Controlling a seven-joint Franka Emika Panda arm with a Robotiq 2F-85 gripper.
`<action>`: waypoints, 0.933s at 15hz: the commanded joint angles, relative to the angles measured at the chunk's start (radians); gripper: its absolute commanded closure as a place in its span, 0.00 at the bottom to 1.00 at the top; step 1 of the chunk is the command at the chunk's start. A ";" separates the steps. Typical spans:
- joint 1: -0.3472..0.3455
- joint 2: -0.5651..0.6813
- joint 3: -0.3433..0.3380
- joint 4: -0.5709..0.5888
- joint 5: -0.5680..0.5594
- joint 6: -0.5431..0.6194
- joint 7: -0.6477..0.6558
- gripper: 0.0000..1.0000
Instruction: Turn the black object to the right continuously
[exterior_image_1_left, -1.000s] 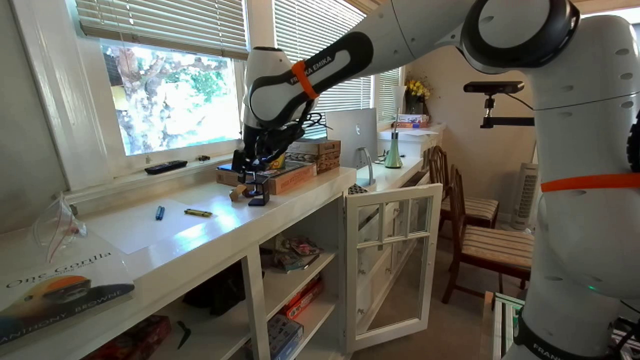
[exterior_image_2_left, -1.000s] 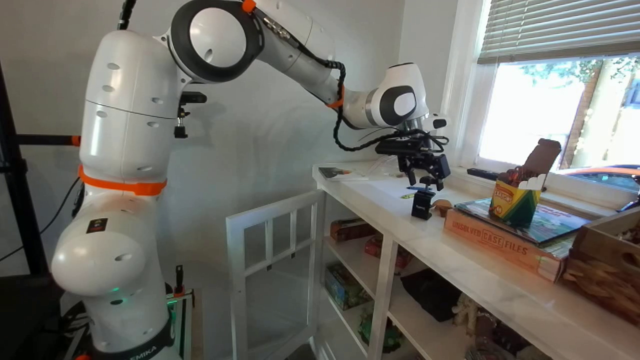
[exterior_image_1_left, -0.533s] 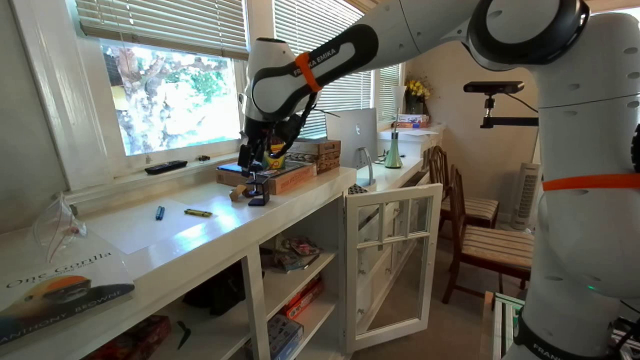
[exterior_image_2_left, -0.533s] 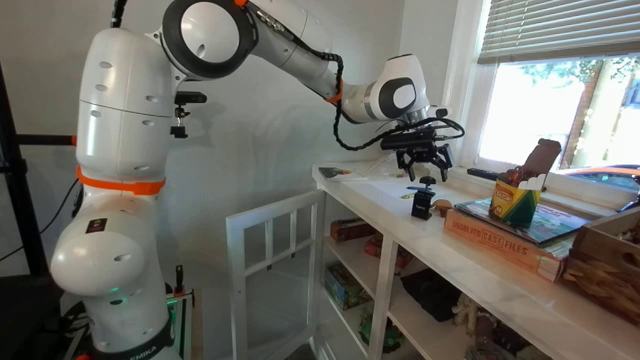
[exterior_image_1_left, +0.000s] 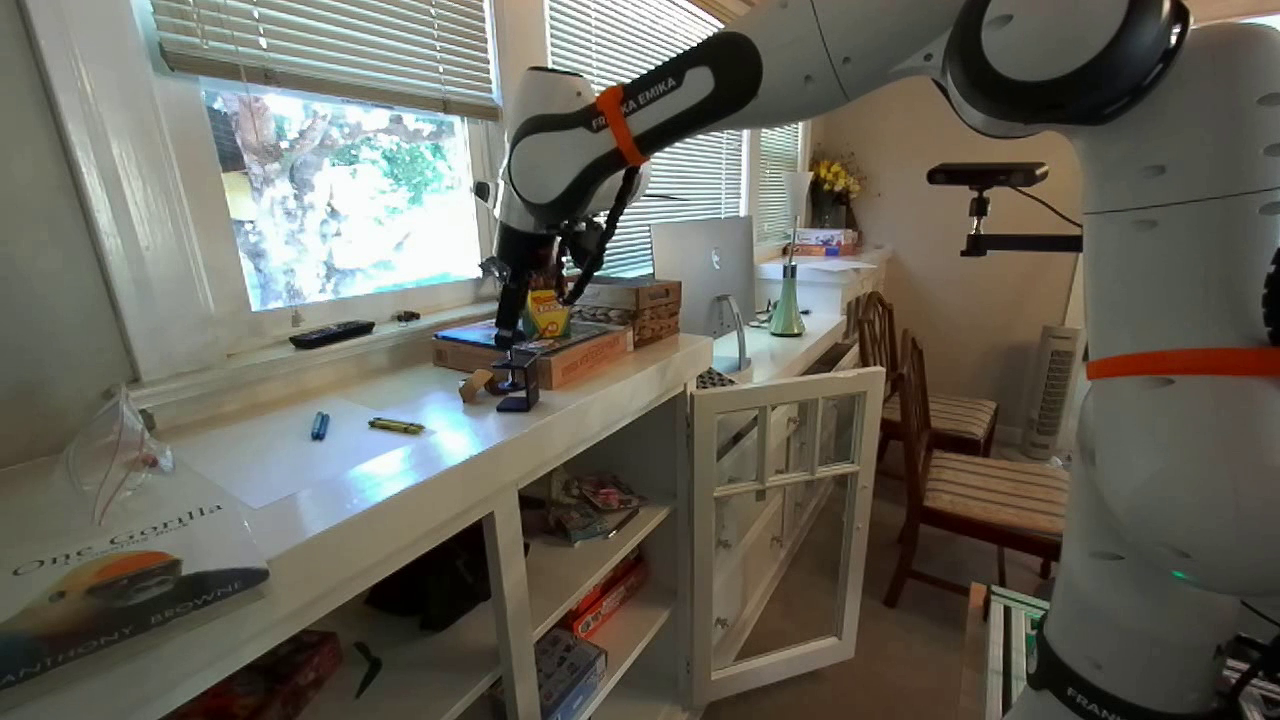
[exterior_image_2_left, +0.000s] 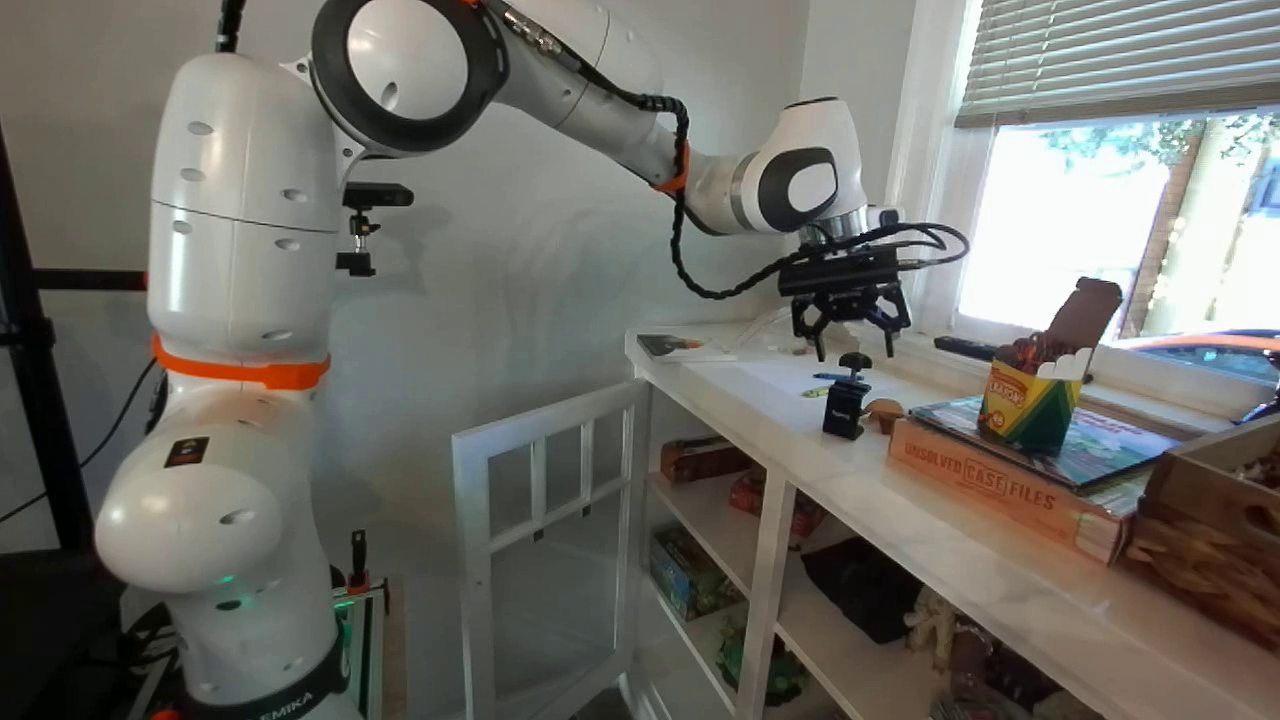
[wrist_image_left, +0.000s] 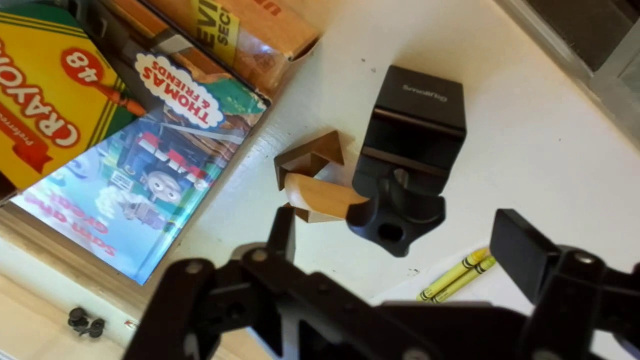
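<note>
Above the smooth, blocky, lobe-topped black object (wrist_image_left: 410, 162), the gripper (exterior_image_2_left: 855, 347) gapes wide.

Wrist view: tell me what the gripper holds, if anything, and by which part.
Nothing is held: the gripper is open, clear of the knob on the black object.

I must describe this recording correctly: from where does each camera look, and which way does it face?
An exterior view: from near the gorilla book, along the counter, toward the chairs; much of the arm shows.
An exterior view: from near the wooden box, toward that book; arm and open gripper show.
Wrist view: above the counter, looking down at the black object; gripper fingers show.
Both exterior views show that object too.
</note>
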 joint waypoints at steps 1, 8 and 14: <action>-0.029 -0.009 0.015 -0.003 0.079 -0.055 -0.152 0.00; -0.036 0.002 0.010 0.000 0.111 -0.073 -0.294 0.17; -0.037 0.010 0.013 -0.006 0.150 -0.038 -0.354 0.61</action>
